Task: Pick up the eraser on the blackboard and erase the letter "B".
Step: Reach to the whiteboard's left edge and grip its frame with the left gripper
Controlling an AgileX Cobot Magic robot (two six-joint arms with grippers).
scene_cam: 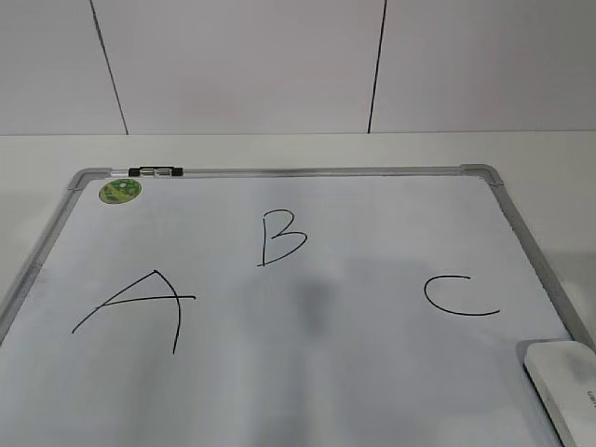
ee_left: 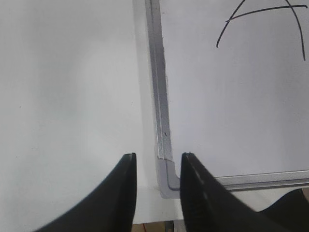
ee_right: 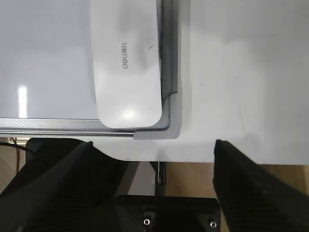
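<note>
The blackboard [scene_cam: 307, 372], a white board with a silver-grey frame, lies flat on the table. The letter "B" [scene_cam: 280, 237] is drawn in thin black line at its upper middle. The eraser [scene_cam: 568, 386], a white rounded block, lies at the board's near right corner; it also shows in the right wrist view [ee_right: 126, 63] with grey lettering on top. My right gripper [ee_right: 152, 145] is open and empty, just off the board's near right corner, short of the eraser. My left gripper [ee_left: 158, 162] is open and empty over the board's near left corner [ee_left: 166, 176]. Neither gripper shows in the exterior view.
A wide "A" [scene_cam: 140, 307] is drawn on the board's left and a "C" [scene_cam: 456, 295] on its right. A round green sticker [scene_cam: 120, 191] and a small black-and-silver clip [scene_cam: 155, 171] sit at the far left frame. The table's front edge [ee_right: 231, 162] lies just below both grippers.
</note>
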